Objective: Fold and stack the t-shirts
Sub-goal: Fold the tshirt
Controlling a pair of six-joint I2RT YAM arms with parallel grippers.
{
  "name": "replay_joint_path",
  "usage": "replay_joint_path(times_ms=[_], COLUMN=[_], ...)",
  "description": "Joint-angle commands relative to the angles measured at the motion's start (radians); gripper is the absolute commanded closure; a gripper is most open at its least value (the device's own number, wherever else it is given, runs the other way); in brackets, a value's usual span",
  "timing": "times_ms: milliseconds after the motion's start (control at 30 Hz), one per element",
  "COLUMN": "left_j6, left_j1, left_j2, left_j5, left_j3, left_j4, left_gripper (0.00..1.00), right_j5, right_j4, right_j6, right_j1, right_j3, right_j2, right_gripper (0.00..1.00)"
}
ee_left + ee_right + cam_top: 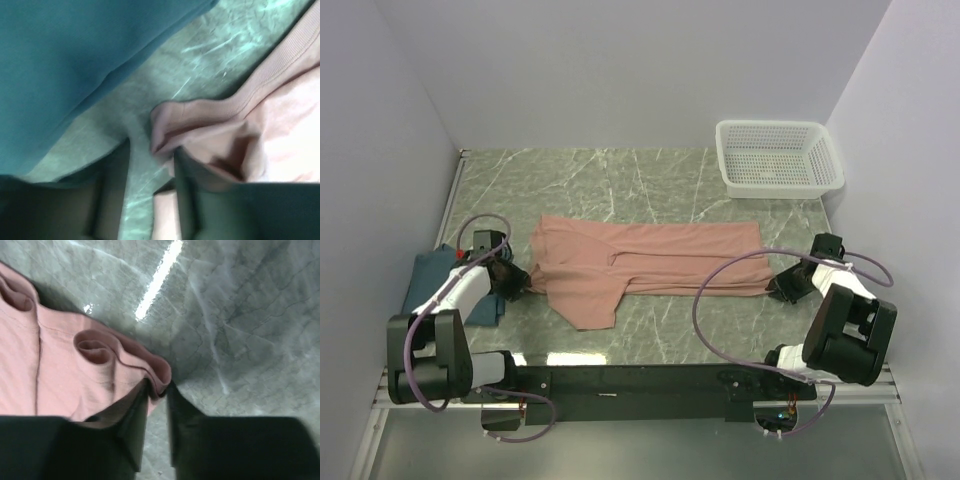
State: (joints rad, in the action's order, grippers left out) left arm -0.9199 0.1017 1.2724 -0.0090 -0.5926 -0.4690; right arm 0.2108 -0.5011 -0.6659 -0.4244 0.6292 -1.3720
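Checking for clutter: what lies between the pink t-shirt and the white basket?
Only bare marble tabletop separates pink t-shirt and basket, per the top view.

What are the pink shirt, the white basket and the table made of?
The pink shirt looks like soft matte knit cloth: it folds and has a ribbed edge. The white basket seems stiff plastic, its walls a mesh of holes. The table looks like glossy grey marble with white veins, maybe only a printed top.

Left arm (460, 292) stretched forward and kept low, left gripper (152, 150) held with jaws parted, right arm (842, 310) stretched forward too, right gripper (157, 390) lowered, jaws narrowly parted
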Motion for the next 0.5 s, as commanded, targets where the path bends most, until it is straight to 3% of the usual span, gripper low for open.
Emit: replay_joint_path(times_ms=[0,67,167,333,467], left_j6=[0.021,0.047,0.076,0.049,-0.052], left_j1=[0.009,0.009,0.009,-0.091,-0.262], left_j2=[-0.085,-0.111,-0.157,-0.235,-0.26], left_j5=[-0.017,-0.037,-0.058,-0.042,-0.01], left_j3=[-0.024,-0.042,-0.058,-0.078,-0.037], left_j4=[-0.078,-0.131,-0.204,-0.286,-0.303], left_gripper=[0.52,0.34,0.19,0.17,0.2], right_j5=[-0.05,-0.042,-0.066,-0.116,-0.108], right_j4=[-0.004,-0.014,-0.059,-0.137,-0.16], right_j6=[0.035,0.04,0.055,0.074,0.075], right_j1=[-0.002,0.024,0.076,0.191,0.306], right_j3=[-0.025,-0.025,-0.014,0.0,0.0], right_j2=[0.056,0.106,0.172,0.318,0.393], right_gripper=[0.65,0.54,0.5,0.48,0.48])
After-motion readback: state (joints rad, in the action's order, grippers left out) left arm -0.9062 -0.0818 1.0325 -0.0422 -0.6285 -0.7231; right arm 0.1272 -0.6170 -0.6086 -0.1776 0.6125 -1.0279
